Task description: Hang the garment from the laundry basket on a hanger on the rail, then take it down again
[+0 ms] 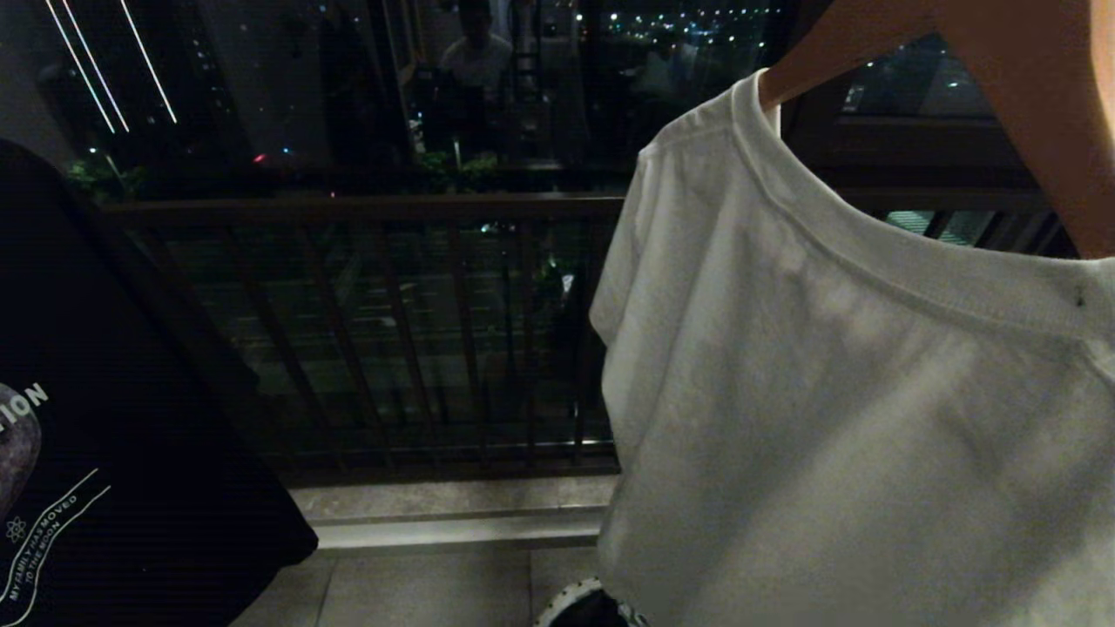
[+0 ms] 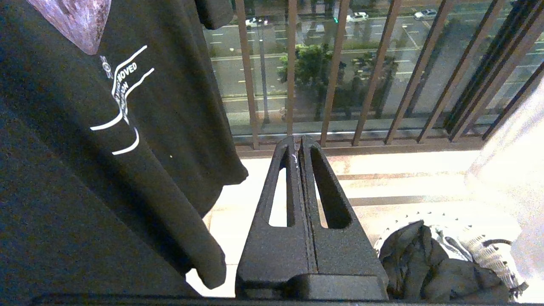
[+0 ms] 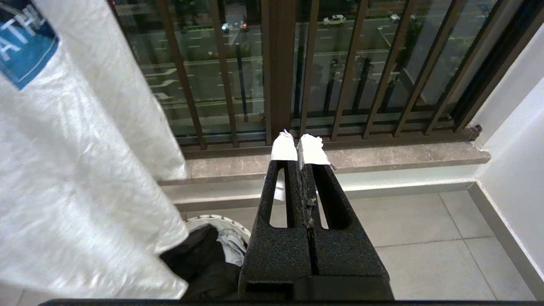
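Observation:
The laundry basket (image 2: 488, 250) stands on the tiled floor with a dark bunched garment (image 2: 425, 263) in it. It also shows in the right wrist view as the basket (image 3: 221, 220) with the dark garment (image 3: 199, 255), and its rim (image 1: 571, 601) peeks in at the bottom of the head view. My left gripper (image 2: 299, 140) hangs shut and empty above the floor, left of the basket. My right gripper (image 3: 299, 146), with white-taped tips, is shut and empty to the basket's right. A wooden hanger (image 1: 1028, 104) carries a white T-shirt (image 1: 827, 392). The rail is out of view.
A black printed T-shirt (image 1: 104, 418) hangs at the left, close beside my left gripper. A brown balcony railing (image 1: 366, 209) and a stone sill (image 1: 453, 501) run across ahead. A white wall (image 3: 514, 161) closes the right side.

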Controlling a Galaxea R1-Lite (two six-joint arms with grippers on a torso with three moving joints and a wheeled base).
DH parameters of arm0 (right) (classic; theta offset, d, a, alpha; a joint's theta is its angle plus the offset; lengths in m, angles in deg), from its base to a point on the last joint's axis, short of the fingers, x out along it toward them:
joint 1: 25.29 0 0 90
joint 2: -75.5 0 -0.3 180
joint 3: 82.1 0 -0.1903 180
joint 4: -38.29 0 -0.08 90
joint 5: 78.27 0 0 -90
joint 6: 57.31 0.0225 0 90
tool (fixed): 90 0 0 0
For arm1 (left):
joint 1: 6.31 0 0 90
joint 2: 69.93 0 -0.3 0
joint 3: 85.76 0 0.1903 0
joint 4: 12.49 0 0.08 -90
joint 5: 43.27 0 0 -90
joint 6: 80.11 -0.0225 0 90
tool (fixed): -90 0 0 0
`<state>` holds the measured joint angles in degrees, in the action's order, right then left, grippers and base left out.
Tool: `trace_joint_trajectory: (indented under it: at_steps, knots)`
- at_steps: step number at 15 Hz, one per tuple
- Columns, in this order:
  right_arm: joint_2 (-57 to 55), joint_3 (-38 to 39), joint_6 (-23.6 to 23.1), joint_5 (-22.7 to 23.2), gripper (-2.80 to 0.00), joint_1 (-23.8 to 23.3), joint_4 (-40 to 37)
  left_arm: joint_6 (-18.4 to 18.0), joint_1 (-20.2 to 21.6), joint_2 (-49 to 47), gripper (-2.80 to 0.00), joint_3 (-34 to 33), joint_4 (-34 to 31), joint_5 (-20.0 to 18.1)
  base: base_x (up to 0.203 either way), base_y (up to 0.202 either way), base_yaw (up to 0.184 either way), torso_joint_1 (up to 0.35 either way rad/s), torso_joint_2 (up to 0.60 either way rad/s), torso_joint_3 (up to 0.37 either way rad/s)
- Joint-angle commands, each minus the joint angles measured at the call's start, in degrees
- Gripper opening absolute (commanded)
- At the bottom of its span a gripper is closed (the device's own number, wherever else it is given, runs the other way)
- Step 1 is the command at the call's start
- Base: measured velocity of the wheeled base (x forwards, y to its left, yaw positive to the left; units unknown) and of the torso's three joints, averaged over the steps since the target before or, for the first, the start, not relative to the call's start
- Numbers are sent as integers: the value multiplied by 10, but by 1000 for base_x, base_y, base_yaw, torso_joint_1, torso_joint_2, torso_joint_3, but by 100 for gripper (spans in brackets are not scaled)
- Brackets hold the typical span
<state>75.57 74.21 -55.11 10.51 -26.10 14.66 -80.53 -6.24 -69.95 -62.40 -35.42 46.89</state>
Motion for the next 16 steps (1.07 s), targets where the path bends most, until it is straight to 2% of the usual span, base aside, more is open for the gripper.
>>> trace_joint_trajectory:
  at_steps: [1,16]
  knots:
    - [0,0,1,0,-280,0,0,0,1,1,-280,-1,0,0,0,0,0,0,0,0]
    - [-1,0,1,0,-280,0,0,0,0,1,-280,-1,0,0,0,0,0,0,0,0]
